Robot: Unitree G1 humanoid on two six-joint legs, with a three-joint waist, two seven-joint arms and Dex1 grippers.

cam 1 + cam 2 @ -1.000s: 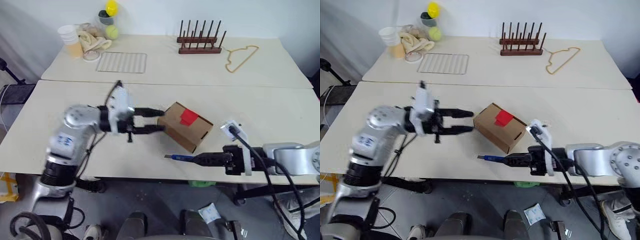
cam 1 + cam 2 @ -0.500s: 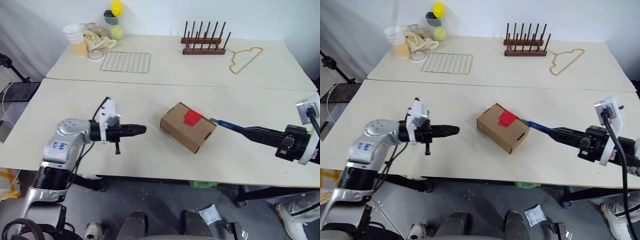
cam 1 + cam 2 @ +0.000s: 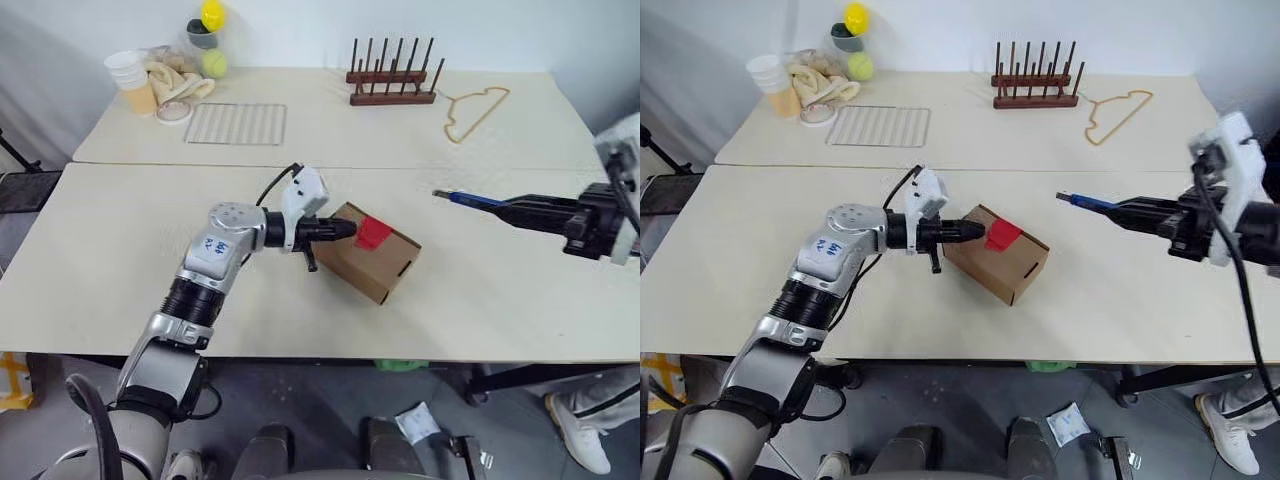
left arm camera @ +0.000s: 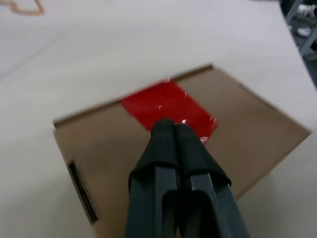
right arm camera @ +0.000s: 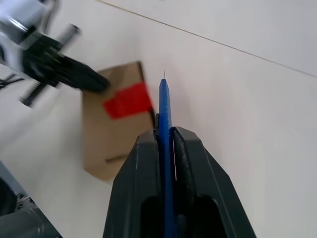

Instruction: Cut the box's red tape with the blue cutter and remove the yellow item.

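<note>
The box (image 3: 372,252) lies mid-table. The left gripper (image 3: 345,229), fingers pressed together, rests beside its red tape (image 4: 168,110) (seemingly to steady it). The right gripper (image 3: 515,207) clamps the blue cutter (image 5: 164,119), well apart from the box.

No readable text, labels or numbers.

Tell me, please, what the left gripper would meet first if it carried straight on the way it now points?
The left gripper, shut, points at the box top. Going straight on, it would probably meet the red tape first; how close its tips are is unclear.
</note>
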